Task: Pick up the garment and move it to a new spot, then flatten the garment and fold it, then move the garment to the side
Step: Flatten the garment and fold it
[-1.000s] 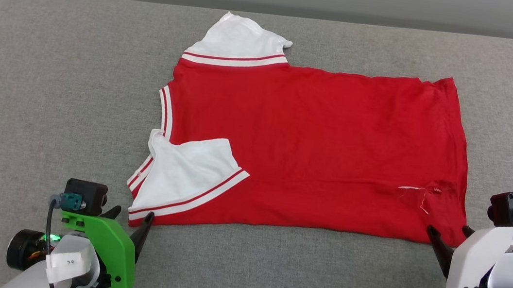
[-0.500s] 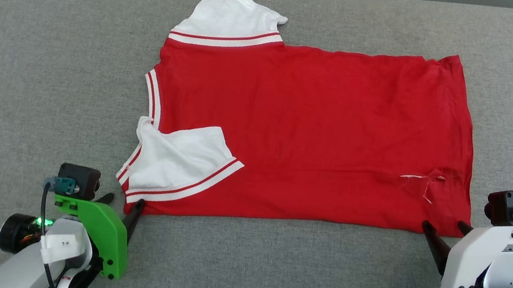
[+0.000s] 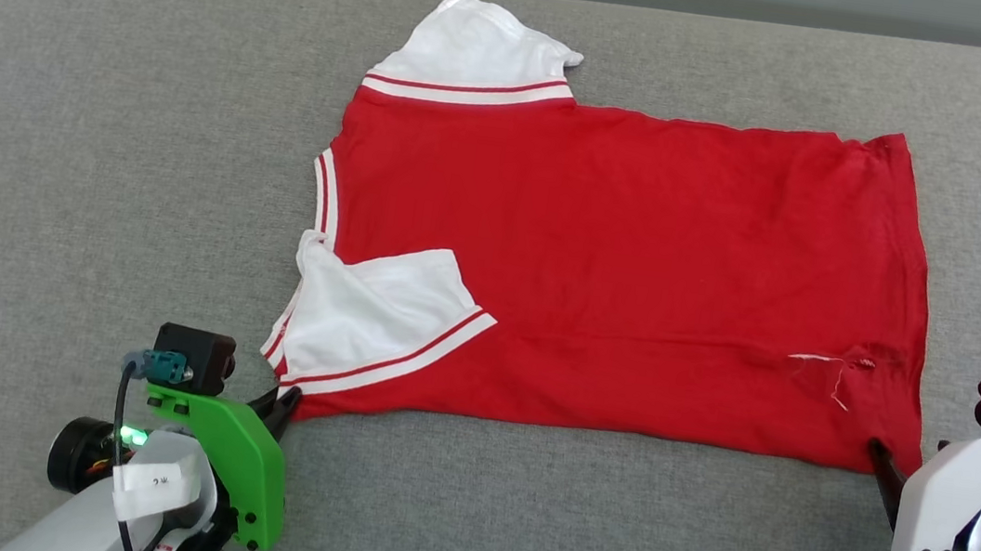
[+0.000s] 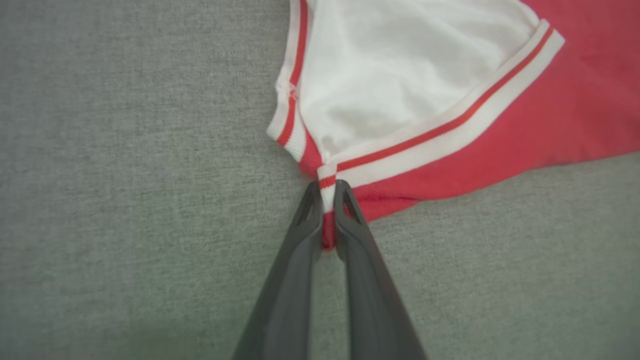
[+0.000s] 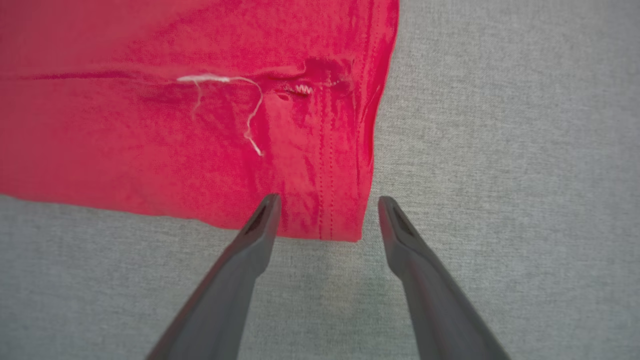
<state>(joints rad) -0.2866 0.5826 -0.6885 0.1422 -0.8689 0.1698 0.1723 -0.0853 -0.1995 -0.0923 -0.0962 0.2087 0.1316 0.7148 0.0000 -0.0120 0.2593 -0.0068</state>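
Grey surface (image 3: 91, 170) carries the garment (image 3: 623, 264); left gripper (image 4: 327, 192) has jaws clamped on its sleeve-side corner, right gripper (image 5: 327, 207) has jaws apart astride its hem corner.

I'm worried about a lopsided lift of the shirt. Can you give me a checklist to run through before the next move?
1. Left gripper clamped on the garment: ok, fingers shut on the striped trim at its near corner.
2. Right gripper gripping the hem corner: not ok, jaws open, straddling the corner.
3. Layers caught in the left grip: cannot tell.
4. Near sleeve folded onto the body: ok.
5. Far sleeve tucked in: not ok, it sticks out past the far edge.
6. Loose thread clear of the right fingers: ok, it lies beyond the fingertips.
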